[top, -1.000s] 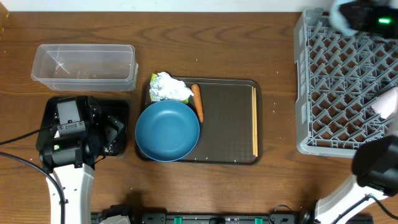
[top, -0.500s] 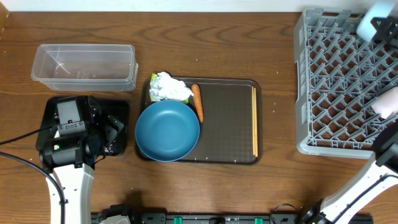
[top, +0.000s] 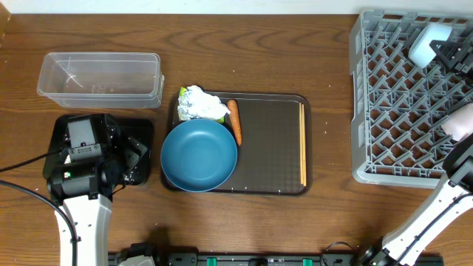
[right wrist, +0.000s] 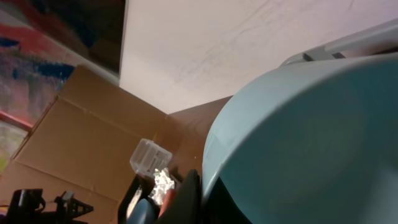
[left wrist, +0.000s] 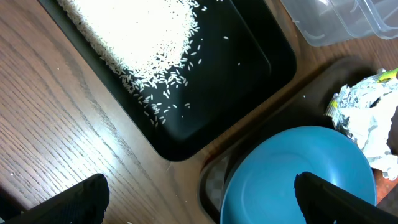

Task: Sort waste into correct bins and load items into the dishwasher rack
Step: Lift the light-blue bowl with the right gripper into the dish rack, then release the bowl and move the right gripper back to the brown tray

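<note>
My right gripper is shut on the light-blue cup above the far right part of the grey dishwasher rack. In the right wrist view the cup fills the lower right of the frame, with one black finger against its rim. My left gripper hangs open and empty over the wood between the black tray and the dark-blue bowl. White rice lies in that tray. The wrapper, the carrot and the chopsticks lie on the brown serving tray.
A clear plastic tub stands at the far left, behind the black tray. A pale rounded object shows at the rack's right edge. Bare wooden table lies between the serving tray and the rack.
My right gripper has brought the cup from the far right corner down over the rack. The left arm has not moved.
</note>
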`<action>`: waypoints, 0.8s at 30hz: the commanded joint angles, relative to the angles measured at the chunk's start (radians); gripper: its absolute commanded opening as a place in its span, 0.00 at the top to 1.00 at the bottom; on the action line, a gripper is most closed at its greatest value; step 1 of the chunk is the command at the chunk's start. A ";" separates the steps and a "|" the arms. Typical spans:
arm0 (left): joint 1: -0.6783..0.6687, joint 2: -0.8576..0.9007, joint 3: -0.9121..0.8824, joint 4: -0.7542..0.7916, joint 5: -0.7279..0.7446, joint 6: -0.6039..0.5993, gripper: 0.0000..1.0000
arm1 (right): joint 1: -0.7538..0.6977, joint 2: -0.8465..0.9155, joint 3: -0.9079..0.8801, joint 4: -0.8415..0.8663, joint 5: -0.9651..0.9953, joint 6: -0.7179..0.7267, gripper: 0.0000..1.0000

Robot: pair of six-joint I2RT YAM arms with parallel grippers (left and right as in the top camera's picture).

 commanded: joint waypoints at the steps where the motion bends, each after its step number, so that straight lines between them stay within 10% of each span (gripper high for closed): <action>1: 0.004 0.002 0.021 -0.003 -0.008 -0.005 0.02 | -0.021 0.002 0.003 -0.013 0.024 0.051 0.95; 24: 0.004 0.002 0.021 -0.003 -0.008 -0.005 0.02 | -0.146 -0.051 0.006 -0.334 0.421 0.002 0.80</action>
